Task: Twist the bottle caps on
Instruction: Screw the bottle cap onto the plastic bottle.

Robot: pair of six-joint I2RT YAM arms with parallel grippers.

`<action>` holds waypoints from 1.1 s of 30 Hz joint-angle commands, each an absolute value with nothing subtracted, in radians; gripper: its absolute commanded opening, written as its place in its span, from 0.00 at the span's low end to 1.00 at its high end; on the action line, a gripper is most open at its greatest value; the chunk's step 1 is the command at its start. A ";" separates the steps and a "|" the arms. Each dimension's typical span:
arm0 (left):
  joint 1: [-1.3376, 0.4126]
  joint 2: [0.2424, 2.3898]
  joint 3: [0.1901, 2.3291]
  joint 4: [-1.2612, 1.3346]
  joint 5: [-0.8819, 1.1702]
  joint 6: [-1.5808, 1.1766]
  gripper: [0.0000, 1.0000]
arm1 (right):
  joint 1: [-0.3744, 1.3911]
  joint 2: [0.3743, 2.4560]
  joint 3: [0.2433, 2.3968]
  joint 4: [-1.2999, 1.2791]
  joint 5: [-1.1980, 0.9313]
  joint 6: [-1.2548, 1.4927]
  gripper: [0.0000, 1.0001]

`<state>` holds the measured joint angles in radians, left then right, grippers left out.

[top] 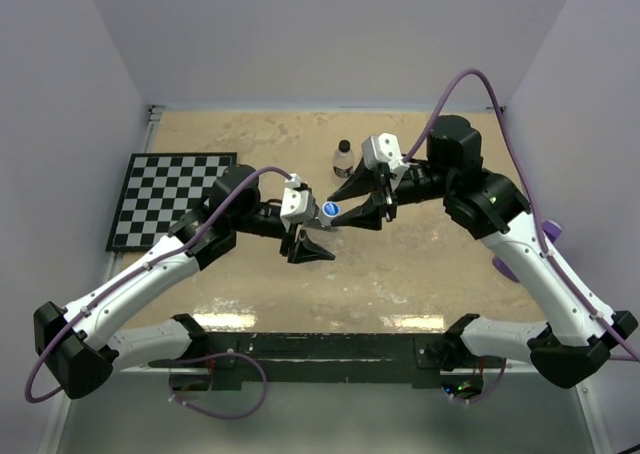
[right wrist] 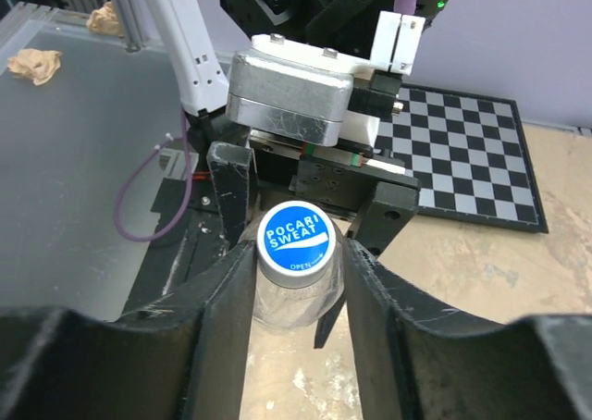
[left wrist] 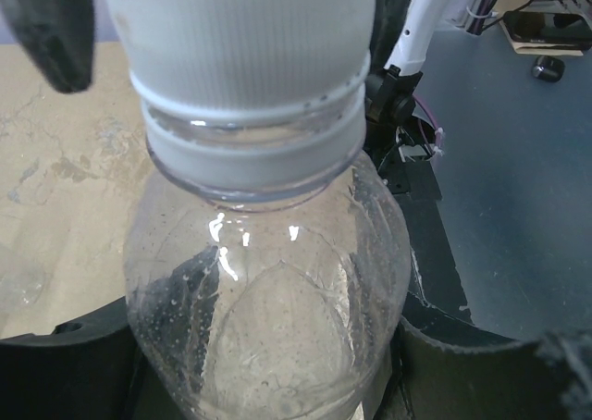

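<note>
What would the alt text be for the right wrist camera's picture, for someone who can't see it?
A blue cap printed POCARI SWEAT sits on a clear bottle, flanked closely by the right gripper's two black fingers. Behind it, the left gripper holds the bottle; a checkerboard mat lies on the tan table.

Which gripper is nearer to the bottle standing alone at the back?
Right. Right gripper: just in front of that bottle. Left gripper: farther off, to its near left.
</note>
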<state>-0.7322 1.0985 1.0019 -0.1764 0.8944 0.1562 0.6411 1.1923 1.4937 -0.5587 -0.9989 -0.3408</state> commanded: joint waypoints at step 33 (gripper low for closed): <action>-1.206 1.169 1.059 0.124 -0.556 0.028 0.00 | 0.897 1.117 1.266 -0.324 -0.096 0.270 0.27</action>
<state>-1.1622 1.1610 1.0153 -0.0566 -0.5446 -0.0158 0.8558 1.0969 1.3334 -0.3439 -0.1341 0.1837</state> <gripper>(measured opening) 0.602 0.317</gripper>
